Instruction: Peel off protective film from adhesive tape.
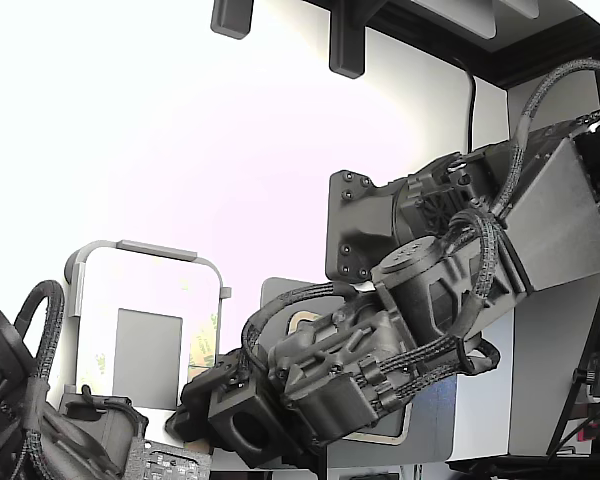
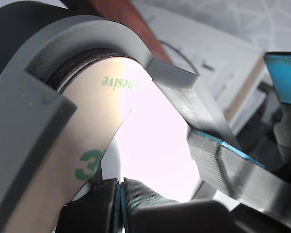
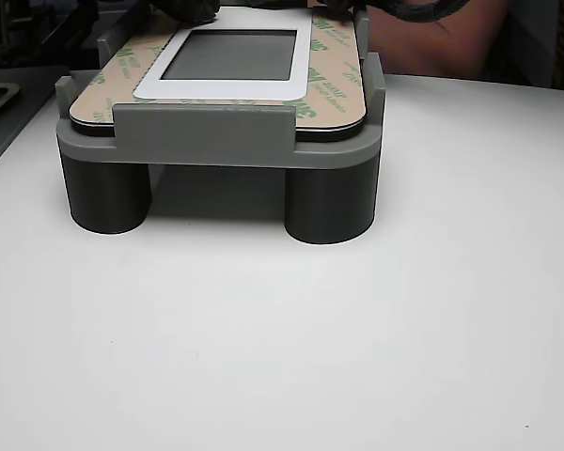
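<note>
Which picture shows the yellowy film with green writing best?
The other view: the film lies flat and whole on its grey holder, green marks clear. The wrist view shows only one curved corner up close. The exterior view shows it washed out, partly behind the arm.

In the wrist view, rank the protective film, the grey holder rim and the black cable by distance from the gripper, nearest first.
1. protective film, right at the gripper tips.
2. grey holder rim, arching just beyond the film.
3. black cable, far behind on the white background.
</note>
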{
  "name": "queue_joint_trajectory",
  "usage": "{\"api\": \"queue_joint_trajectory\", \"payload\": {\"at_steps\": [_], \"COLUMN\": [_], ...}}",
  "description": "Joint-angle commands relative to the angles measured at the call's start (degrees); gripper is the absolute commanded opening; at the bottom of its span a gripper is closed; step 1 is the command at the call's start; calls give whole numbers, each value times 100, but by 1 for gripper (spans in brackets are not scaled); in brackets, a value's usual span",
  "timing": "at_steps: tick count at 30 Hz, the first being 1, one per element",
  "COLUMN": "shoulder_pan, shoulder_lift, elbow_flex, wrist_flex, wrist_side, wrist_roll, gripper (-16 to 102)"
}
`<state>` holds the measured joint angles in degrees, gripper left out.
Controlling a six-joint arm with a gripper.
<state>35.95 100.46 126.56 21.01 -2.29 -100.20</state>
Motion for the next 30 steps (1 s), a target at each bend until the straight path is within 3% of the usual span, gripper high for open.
{"api": "queue_joint_trajectory", "payload": {"at_steps": [1, 30], "shoulder_pan": [-18, 176], "shoulder_lift": [70, -62], "elbow_flex": [-193, -334], "wrist_flex": [-9, 18], "wrist_side": [-44, 105], "wrist_roll": [9, 149], "gripper": [-10, -10]}}
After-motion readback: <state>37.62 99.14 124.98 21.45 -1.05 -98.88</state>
